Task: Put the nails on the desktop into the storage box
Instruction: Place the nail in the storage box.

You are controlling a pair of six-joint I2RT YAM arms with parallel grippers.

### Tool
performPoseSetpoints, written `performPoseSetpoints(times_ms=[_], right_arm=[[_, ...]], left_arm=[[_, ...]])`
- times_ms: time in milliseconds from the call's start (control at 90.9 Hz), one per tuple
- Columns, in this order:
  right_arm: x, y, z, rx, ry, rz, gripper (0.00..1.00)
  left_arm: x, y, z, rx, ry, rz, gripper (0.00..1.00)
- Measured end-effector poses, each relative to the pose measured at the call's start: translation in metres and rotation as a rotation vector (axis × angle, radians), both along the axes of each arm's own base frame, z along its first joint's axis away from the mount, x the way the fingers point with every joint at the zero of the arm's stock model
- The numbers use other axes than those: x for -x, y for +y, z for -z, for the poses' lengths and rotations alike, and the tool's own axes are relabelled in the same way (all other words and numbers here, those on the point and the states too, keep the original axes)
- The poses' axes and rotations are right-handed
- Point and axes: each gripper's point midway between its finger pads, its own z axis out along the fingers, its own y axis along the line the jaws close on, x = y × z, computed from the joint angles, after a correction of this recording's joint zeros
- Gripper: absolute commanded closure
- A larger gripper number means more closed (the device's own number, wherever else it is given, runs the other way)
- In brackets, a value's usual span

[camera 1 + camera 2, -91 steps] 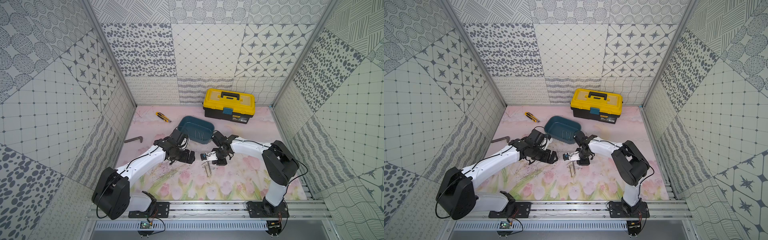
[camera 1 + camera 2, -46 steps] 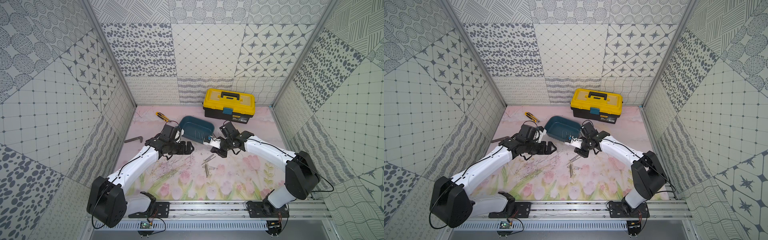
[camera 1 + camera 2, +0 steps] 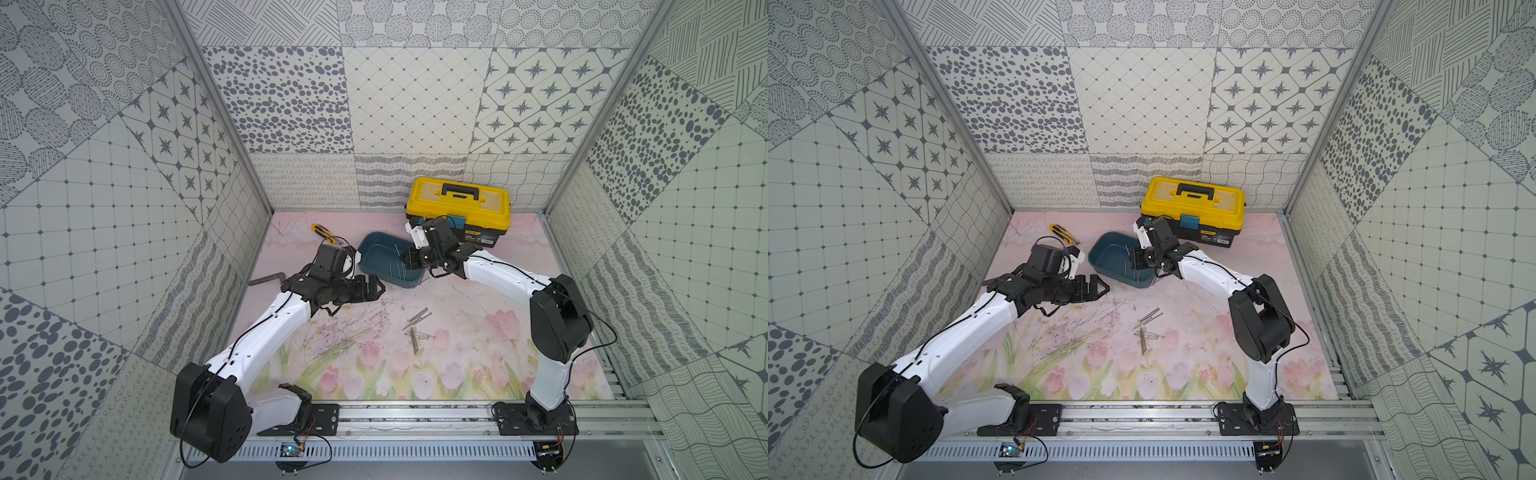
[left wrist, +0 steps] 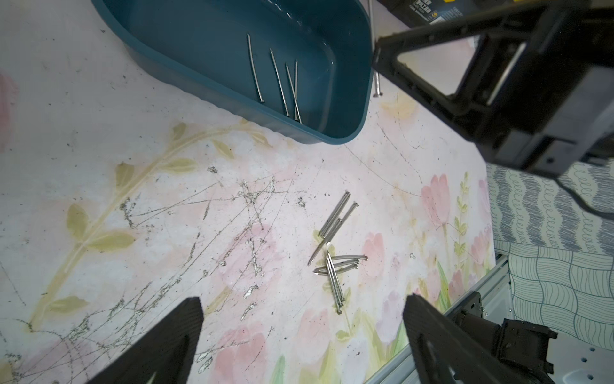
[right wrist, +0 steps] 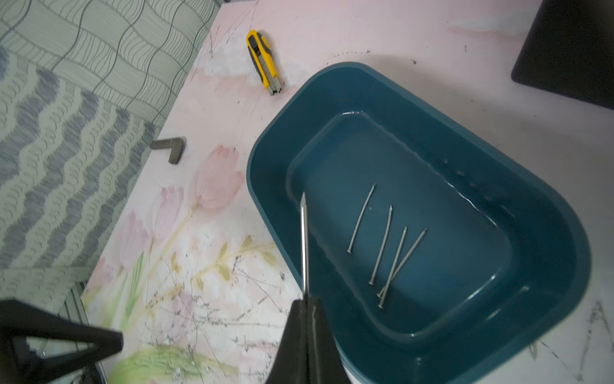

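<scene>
A: In both top views the right jaws hang over the storage box; the left jaws stand wide, empty, beside it; loose nails lie on the counter.
B: Left wrist: four nails inside the box; the rest outside.
A: Right wrist: jaws pinched on one nail above the box wall; delivery, I'd judge; next, ease inward, then release.

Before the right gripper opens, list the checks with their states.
1. Right gripper shut on nail: ok.
2. Nail above box: cannot tell; it hangs by the rim.
3. Box upright, four nails inside: ok.
4. Left gripper open: ok.
5. Desktop free of nails: not ok; a pile lies there.
</scene>
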Motion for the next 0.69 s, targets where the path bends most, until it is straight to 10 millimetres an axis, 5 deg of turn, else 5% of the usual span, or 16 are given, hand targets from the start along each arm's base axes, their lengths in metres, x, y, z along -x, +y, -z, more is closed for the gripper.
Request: performPoseSetpoints(times_ms=[198, 429, 583, 616, 693], right_arm=[[-0.019, 0.012, 0.026, -0.016, 0.111, 0.149, 1.0], [-0.029, -0.008, 0.069, 0.049, 0.215, 0.283, 1.0], [-0.03, -0.017, 0.078, 0.069, 0.245, 0.311, 1.0], [-0.031, -0.018, 0.077, 0.072, 0.247, 0.314, 0.94], [-0.032, -0.019, 0.074, 0.071, 0.249, 0.32, 0.62]], left_arm=[[0.005, 0.007, -0.009, 0.003, -0.018, -0.019, 0.0], [0.013, 0.014, -0.013, -0.007, -0.025, -0.033, 0.0], [0.017, 0.016, -0.01, -0.016, -0.012, -0.037, 0.0], [0.017, 0.017, -0.01, -0.018, -0.01, -0.038, 0.0], [0.017, 0.017, -0.009, -0.019, -0.009, -0.039, 0.0]])
